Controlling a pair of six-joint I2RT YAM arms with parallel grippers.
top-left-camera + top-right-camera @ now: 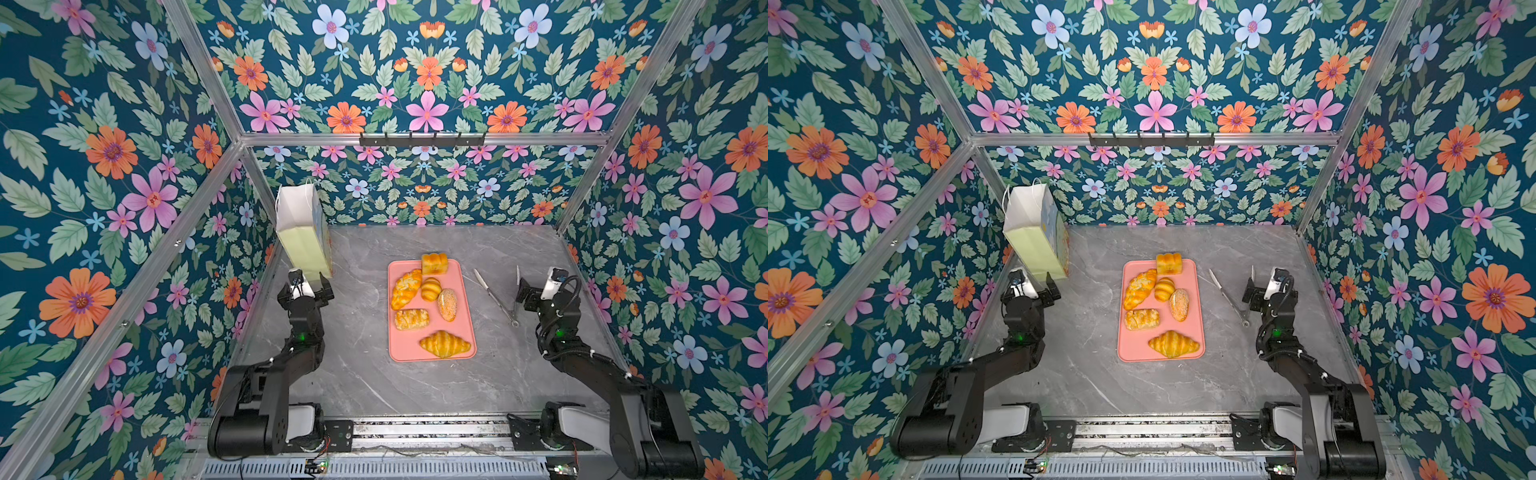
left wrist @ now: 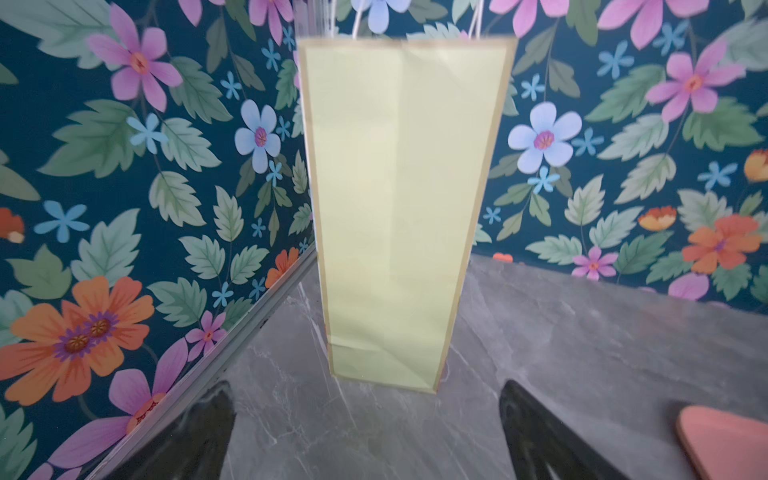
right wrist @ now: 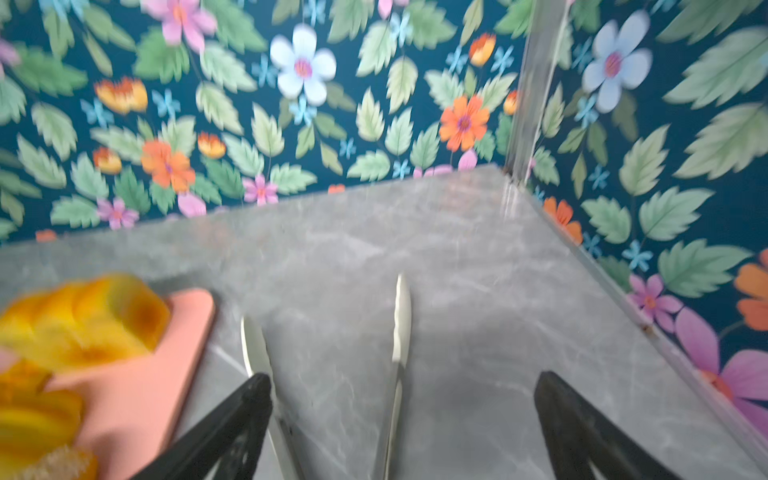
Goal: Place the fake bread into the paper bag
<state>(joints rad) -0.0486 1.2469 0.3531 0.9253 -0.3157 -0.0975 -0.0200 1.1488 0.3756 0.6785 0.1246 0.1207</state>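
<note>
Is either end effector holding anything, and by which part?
Nothing is held. The left end effector stands open facing the paper bag; the right end effector open by the tongs.

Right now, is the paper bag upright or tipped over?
Upright. The paper bag stands on its base on the table; in both top views its mouth faces up, with the white inside showing.

Top views overhead; wrist cameras skim the table (image 2: 582, 353).

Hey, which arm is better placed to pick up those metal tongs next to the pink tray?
Right. The open right claw hangs just over the tongs, on its side of the pink tray; the open left claw faces the paper bag instead.
</note>
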